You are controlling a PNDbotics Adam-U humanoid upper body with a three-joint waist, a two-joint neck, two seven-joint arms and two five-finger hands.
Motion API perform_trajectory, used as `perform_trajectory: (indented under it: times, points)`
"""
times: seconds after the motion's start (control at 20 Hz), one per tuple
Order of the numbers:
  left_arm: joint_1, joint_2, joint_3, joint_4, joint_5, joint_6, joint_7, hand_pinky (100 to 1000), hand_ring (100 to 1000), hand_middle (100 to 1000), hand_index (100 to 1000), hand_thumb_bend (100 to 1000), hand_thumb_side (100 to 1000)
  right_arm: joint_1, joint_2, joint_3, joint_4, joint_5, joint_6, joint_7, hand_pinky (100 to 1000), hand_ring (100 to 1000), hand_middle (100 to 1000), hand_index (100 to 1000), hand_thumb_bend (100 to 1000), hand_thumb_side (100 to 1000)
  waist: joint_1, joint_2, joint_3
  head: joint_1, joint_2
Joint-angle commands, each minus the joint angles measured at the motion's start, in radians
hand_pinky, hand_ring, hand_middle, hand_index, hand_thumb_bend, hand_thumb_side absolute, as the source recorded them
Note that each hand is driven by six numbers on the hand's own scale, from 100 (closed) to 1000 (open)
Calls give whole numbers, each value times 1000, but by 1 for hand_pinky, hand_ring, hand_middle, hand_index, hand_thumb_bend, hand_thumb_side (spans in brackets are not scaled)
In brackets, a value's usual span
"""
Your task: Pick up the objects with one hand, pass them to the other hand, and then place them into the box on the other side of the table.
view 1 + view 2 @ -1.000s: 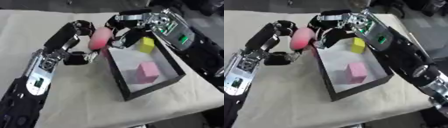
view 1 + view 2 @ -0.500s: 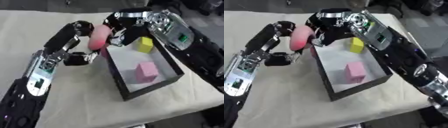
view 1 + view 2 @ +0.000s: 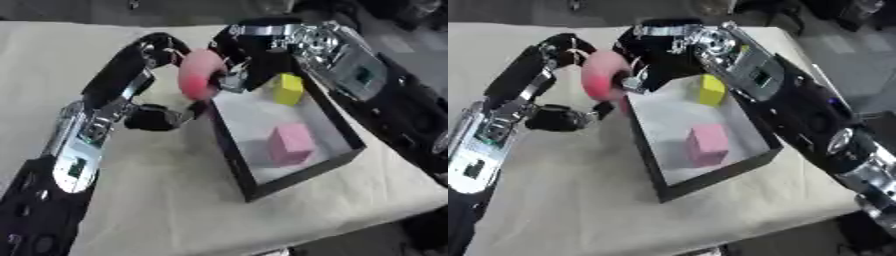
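A pink oblong object (image 3: 200,75) hangs above the left rim of the black box (image 3: 229,150). My left hand (image 3: 164,49) reaches over its top from the left, fingers curled on it. My right hand (image 3: 654,54) comes in from the upper right, and its fingers (image 3: 633,81) curl against the object's right side. Both hands are on the object. The white-floored box holds a yellow block (image 3: 288,89) at its far end and a pink cube (image 3: 290,143) near the middle.
The box sits right of centre on a beige cloth (image 3: 157,200) that covers the table. The table's near edge runs across the bottom right. My right forearm (image 3: 798,110) stretches over the box's right wall.
My right hand has closed in on the pink object. The object itself has stayed at nearly the same spot over the box rim.
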Motion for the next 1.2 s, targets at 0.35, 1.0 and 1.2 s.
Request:
perform_trajectory:
  times: [0.35, 1.0, 1.2]
  points:
    - [-3, -4, 0, 6, -8, 68, 95, 984, 802, 688, 801, 464, 719, 4, -42, -30, -8, 2, -3, -23, 676, 713, 383, 582, 100, 100, -6, -13, -4, 33, -2]
    - [49, 54, -6, -13, 11, 46, 92, 964, 792, 670, 786, 446, 699, 99, -117, -116, 23, 5, -16, -144, 687, 713, 383, 582, 100, 100, 10, -24, -35, 4, -2]
    - [60, 71, -1, -17, 14, 45, 97, 961, 792, 669, 787, 447, 700, 144, -132, -144, 47, 19, -15, -194, 688, 712, 383, 582, 100, 100, 17, -29, -44, -20, -2]
